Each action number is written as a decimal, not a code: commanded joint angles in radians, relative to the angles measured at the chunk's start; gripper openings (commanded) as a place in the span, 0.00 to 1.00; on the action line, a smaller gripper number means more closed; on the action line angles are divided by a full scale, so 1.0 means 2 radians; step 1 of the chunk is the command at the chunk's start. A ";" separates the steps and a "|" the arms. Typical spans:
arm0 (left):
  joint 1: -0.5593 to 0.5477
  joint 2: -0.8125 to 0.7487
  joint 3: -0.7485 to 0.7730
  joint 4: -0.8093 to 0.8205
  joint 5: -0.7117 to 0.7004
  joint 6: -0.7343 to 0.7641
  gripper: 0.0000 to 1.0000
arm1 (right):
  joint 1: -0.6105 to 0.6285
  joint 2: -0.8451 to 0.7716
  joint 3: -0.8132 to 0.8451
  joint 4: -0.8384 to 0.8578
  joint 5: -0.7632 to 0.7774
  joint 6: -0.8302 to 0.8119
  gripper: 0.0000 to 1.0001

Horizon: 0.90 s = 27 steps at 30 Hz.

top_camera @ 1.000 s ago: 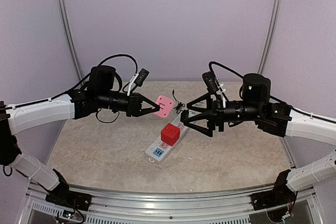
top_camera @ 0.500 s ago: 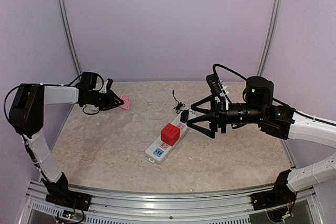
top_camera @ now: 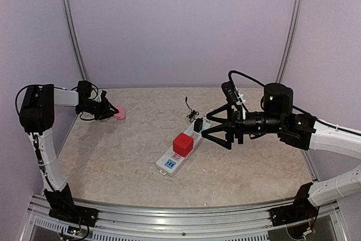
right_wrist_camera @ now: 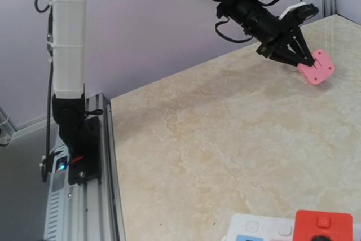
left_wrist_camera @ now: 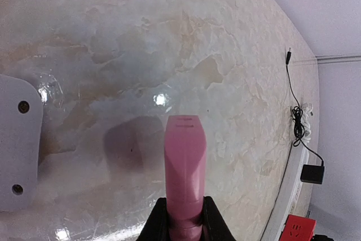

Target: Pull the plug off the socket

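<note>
The socket, a long white power strip (top_camera: 169,163), lies mid-table with a red cube plug (top_camera: 183,144) and a small black adapter (top_camera: 198,124) seated in it. My left gripper (top_camera: 110,111) is shut on a pink plug (top_camera: 119,113) at the far left of the table, low over the surface; the left wrist view shows the pink plug (left_wrist_camera: 185,167) clamped between my fingers (left_wrist_camera: 211,221). My right gripper (top_camera: 211,128) is open and empty, just right of the strip's far end. The right wrist view shows the strip (right_wrist_camera: 259,231), the red plug (right_wrist_camera: 323,228) and the pink plug (right_wrist_camera: 316,67).
A thin black cable (top_camera: 190,110) lies coiled beyond the strip's far end. A white plate with screw holes (left_wrist_camera: 17,145) sits at the left edge of the left wrist view. Purple walls and metal posts enclose the table; an aluminium rail (top_camera: 180,218) runs along its near edge.
My left arm has swung far left and down, carrying the pink plug from above the strip to the table's left edge. My right gripper has barely moved and stays open.
</note>
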State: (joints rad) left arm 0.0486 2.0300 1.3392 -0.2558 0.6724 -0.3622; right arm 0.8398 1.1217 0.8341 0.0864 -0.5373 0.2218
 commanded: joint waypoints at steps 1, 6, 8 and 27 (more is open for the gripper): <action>0.009 0.035 0.032 -0.033 0.031 0.019 0.09 | -0.007 0.004 -0.004 -0.009 -0.004 -0.006 1.00; 0.010 0.062 0.053 -0.051 0.010 0.026 0.11 | -0.010 0.006 -0.004 -0.008 -0.008 -0.005 1.00; 0.010 0.067 0.057 -0.059 -0.004 0.030 0.14 | -0.011 0.006 -0.003 -0.009 -0.008 -0.004 1.00; -0.073 -0.049 0.105 -0.145 -0.159 0.076 0.64 | -0.013 0.019 0.008 -0.040 0.041 0.002 1.00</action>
State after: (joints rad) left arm -0.0067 2.0480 1.5169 -0.5091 0.4240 -0.2626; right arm 0.8227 1.1385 0.8345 0.0643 -0.5220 0.2256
